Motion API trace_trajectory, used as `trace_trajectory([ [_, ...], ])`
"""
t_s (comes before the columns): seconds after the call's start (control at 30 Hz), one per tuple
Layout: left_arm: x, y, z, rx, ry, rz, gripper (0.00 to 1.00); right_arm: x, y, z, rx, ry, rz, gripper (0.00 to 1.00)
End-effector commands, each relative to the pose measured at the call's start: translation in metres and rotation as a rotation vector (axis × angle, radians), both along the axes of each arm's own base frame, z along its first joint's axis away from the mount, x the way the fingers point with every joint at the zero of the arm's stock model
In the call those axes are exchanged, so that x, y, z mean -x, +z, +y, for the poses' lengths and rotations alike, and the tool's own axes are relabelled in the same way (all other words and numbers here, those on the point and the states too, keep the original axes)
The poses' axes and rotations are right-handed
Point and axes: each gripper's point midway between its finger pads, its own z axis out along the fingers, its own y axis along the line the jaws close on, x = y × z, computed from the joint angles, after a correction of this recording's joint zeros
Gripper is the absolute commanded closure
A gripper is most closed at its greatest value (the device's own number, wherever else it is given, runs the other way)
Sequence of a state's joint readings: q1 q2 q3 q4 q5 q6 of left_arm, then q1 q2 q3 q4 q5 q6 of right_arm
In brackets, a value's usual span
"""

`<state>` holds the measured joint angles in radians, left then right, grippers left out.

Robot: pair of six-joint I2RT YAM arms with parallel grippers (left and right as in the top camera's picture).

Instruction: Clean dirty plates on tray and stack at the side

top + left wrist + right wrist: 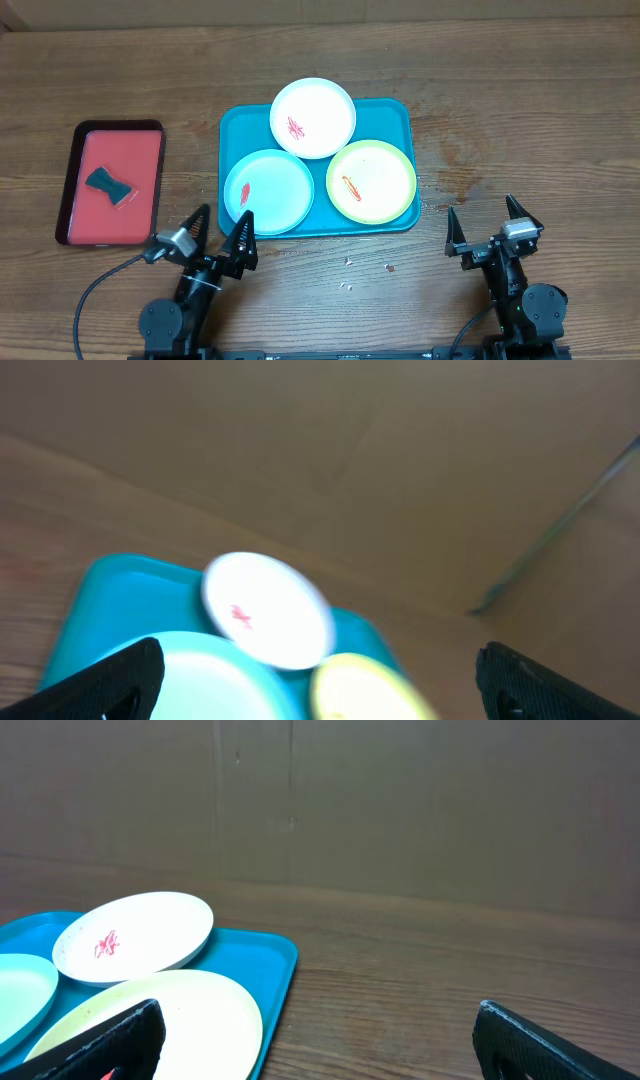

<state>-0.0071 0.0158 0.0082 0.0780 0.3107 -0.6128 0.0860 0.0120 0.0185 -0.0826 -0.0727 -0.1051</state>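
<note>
The teal tray (395,115) lies mid-table with three plates on it. The white plate (313,117) is at the back, overlapping the others, with a red smear. The pale blue plate (268,190) is front left with a red smear. The yellow-green plate (371,180) is front right with a red smear. My left gripper (221,232) is open and empty just in front of the tray's left corner. My right gripper (489,224) is open and empty, right of the tray. The plates also show in the left wrist view (268,608) and the right wrist view (135,934).
A smaller red tray (90,205) with a dark rim lies at the left and holds a dark teal sponge (110,186). Small crumbs (368,267) lie on the wooden table in front of the teal tray. A cardboard wall stands behind the table.
</note>
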Motion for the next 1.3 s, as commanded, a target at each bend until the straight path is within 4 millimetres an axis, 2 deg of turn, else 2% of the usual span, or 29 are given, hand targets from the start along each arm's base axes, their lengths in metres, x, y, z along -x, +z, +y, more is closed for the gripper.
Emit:
trace_trajectory([
  [0.0,0.008,0.023,-0.014,0.331,-0.124,0.025,0.0,0.0,-0.002,0.001,-0.004,0.001,-0.002,0.0],
  [0.1,0.02,0.057,-0.018,0.305,-0.177,-0.128,0.0,0.0,-0.002,0.001,-0.004,0.001,-0.002,0.0],
  [0.27,0.037,0.102,-0.018,0.197,-0.173,-0.321,0.0,0.0,-0.002,0.001,-0.004,0.001,-0.002,0.0],
  [0.33,0.039,0.113,-0.016,0.118,-0.138,-0.334,0.0,0.0,-0.002,0.001,-0.004,0.001,-0.002,0.0],
  [0.43,0.032,0.121,0.003,0.004,0.02,-0.23,0.0,0.0,-0.002,0.001,-0.004,0.001,-0.002,0.0],
  [0.57,0.028,0.125,0.023,-0.156,0.148,-0.044,0.0,0.0,-0.002,0.001,-0.004,0.001,-0.002,0.0],
  [0.77,0.012,0.101,0.069,-0.255,0.375,0.408,0.0,0.0,-0.002,0.001,-0.004,0.001,-0.002,0.0],
  [0.9,-0.001,0.094,0.064,-0.301,0.32,0.625,0.0,0.0,-0.002,0.001,-0.004,0.001,-0.002,0.0],
  [1.07,-0.028,0.102,0.071,-0.318,0.348,0.691,0.0,0.0,-0.002,0.001,-0.004,0.001,-0.002,0.0],
  [1.17,-0.038,0.096,0.085,-0.315,0.382,0.793,0.0,0.0,-0.002,0.001,-0.004,0.001,-0.002,0.0],
  [1.27,-0.044,0.082,0.112,-0.253,0.453,0.968,0.0,0.0,-0.002,0.001,-0.004,0.001,-0.002,0.0],
])
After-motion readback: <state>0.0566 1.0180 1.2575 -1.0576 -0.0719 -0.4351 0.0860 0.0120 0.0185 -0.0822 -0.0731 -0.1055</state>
